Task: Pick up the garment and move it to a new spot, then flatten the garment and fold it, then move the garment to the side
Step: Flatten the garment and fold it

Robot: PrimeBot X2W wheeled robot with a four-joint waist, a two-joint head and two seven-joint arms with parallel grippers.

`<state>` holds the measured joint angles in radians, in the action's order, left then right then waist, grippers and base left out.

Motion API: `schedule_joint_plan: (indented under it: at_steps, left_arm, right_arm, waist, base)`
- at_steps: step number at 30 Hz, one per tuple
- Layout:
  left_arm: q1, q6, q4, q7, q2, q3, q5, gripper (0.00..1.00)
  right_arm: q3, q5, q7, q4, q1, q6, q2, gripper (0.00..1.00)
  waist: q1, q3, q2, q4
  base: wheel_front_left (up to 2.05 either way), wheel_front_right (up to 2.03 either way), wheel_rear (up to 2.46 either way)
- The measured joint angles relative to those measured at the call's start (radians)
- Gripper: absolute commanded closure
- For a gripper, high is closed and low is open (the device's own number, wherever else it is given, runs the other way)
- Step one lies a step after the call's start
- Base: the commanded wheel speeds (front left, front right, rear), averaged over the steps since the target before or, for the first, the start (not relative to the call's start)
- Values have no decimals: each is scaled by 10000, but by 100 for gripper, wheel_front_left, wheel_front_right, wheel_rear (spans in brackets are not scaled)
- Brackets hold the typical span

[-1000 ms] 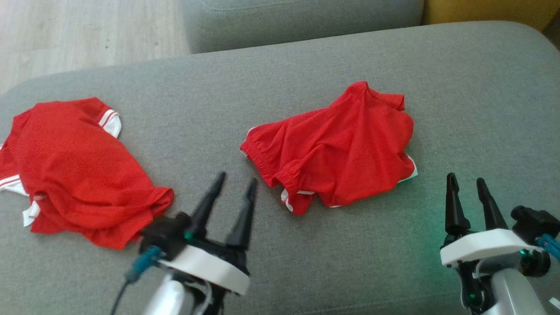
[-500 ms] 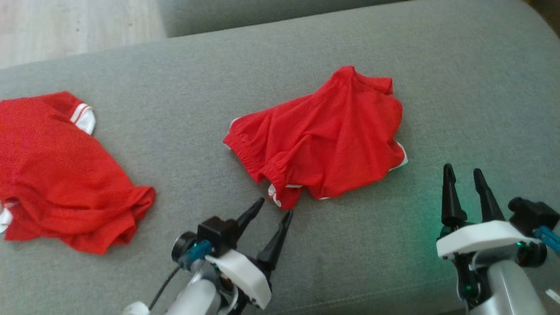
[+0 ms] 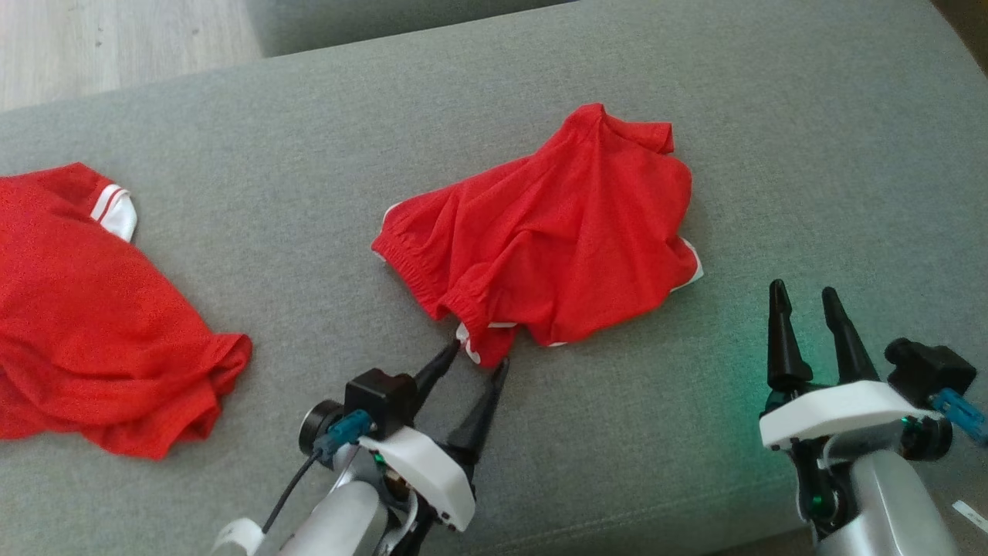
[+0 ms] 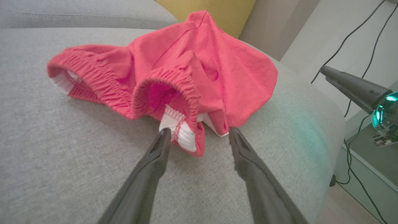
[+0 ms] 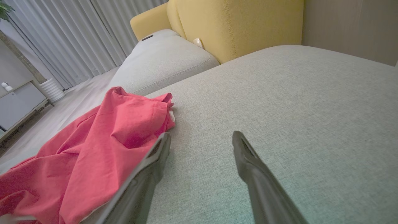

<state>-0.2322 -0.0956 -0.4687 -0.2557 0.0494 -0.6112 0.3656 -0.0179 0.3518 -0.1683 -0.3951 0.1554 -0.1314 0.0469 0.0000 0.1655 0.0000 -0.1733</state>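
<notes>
At the far left of the grey sofa [image 3: 309,139], a red shirt [image 3: 85,309] lay crumpled, cut off by the head view's edge. The left gripper [image 3: 477,355] leaned up and to the right, its fingers [image 3: 478,409] spread wide and empty. In its wrist view the tips bracketed the white-trimmed near corner [image 4: 183,138] of the shorts [image 4: 192,62], the left tip right against the trim.

The red shorts lay bunched near the sofa's middle. Their long axis ran from lower left to upper right in the head view, with the elastic waistband [image 3: 413,266] at the left end and a raised peak at the far right end.

The right gripper [image 3: 803,289] hovered near the shorts' right edge but apart from it, fingers spread, pointing away from the robot and holding nothing.

A second earlier the left gripper had stood further left, between shirt and shorts, with its fingers almost straight up and clear of the cloth. The head camera had turned since, so the whole scene sat further left and higher. The shorts' shape and the right gripper's pose matched.
</notes>
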Motion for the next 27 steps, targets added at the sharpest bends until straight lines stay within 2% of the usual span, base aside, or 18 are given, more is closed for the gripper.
schedule_joint_plan:
  at_steps: [1,3,12,16,22,27]
  left_arm:
    - [-1,4,-31,0,0,-4,0,53]
    - [-21,188,-67,0,-2,17,-2,100]
    - [-350,236,-159,0,-4,59,351,100]
    - [-349,61,290,0,-10,230,332,100]
    - [-11,-163,863,0,-19,650,-234,100]
    - [409,-278,934,0,-8,688,-330,100]
  right_arm:
    - [12,0,0,0,4,0,0,0]
    - [15,0,0,4,9,0,0,0]
    - [4,2,0,61,204,0,0,0]
    - [-40,2,25,10,219,0,0,0]
    - [-612,-209,558,-878,248,0,-2,0]
    - [-788,-851,1012,-1862,598,0,-4,0]
  waist:
    - [0,15,0,0]
    - [0,43,0,23]
    - [0,74,0,462]
    - [0,-8,0,737]
    - [0,-253,0,1195]
    - [0,-432,0,1538]
  base:
    - [0,0,0]
    - [0,0,0]
    - [0,0,0]
    - [0,0,0]
    - [0,0,0]
    - [0,0,0]
